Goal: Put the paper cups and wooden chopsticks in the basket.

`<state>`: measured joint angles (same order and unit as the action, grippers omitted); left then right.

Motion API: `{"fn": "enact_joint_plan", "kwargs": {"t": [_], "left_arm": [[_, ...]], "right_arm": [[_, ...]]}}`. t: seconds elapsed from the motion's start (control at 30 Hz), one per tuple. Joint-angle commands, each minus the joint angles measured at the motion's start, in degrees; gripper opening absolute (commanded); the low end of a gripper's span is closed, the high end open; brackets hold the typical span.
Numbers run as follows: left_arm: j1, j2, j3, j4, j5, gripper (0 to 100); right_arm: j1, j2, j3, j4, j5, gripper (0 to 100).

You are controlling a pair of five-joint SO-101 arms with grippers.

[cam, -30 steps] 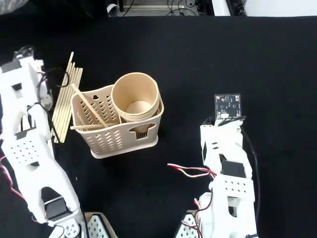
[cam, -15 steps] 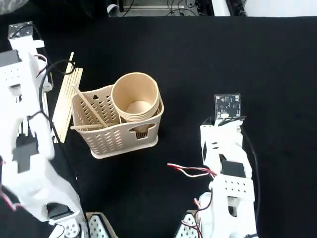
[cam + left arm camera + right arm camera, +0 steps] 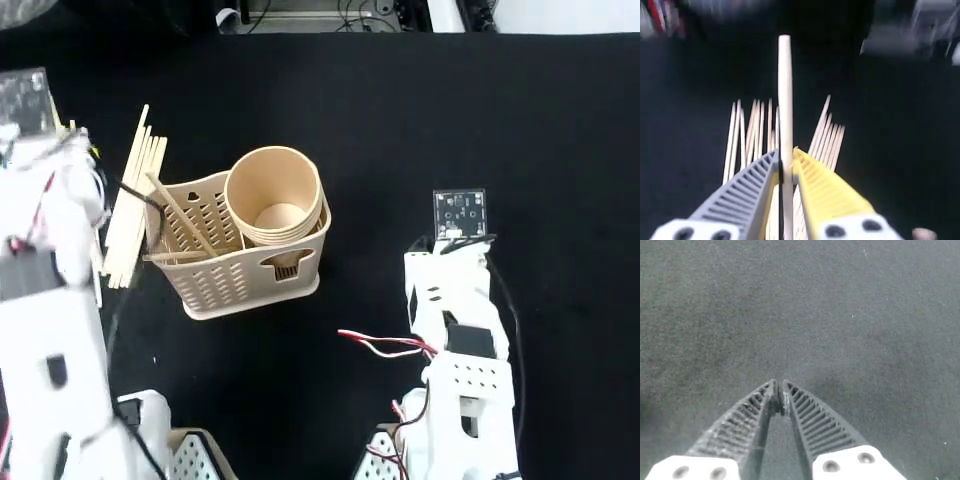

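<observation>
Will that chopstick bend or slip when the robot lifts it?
Probably stiff: the chopstick looks straight all the way out past the left gripper. It might swivel or slip, since it looks thin and round and is pinched at one spot. It is likely light, being slim wood.

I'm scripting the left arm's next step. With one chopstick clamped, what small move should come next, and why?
Probably carry it over the basket, to the section beside the paper cups. The left gripper is shut on one chopstick with the loose pile beneath it, and that section holds two chopsticks.
</observation>
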<state>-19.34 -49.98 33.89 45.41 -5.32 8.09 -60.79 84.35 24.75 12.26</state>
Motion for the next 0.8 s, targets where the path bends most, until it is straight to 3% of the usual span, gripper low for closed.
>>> {"fn": "enact_joint_plan", "kwargs": {"t": [0.0,0.2,0.37,0.77], "left_arm": [[4.1,-13.3,2.2,-3.7,1.1,3],[11.7,-33.1,6.5,-4.7,10.7,3],[16.1,-45.1,9.0,-4.8,13.0,3],[17.2,-46.5,18.2,-4.5,13.0,3]], "right_arm": [[-0.8,0.3,-0.1,-1.1,0.3,1.2],[-0.8,0.3,-0.1,-1.1,0.3,1.2],[-0.9,0.3,-0.1,-1.1,0.3,1.2],[-2.6,0.3,0.2,-1.1,2.1,1.2]]}}
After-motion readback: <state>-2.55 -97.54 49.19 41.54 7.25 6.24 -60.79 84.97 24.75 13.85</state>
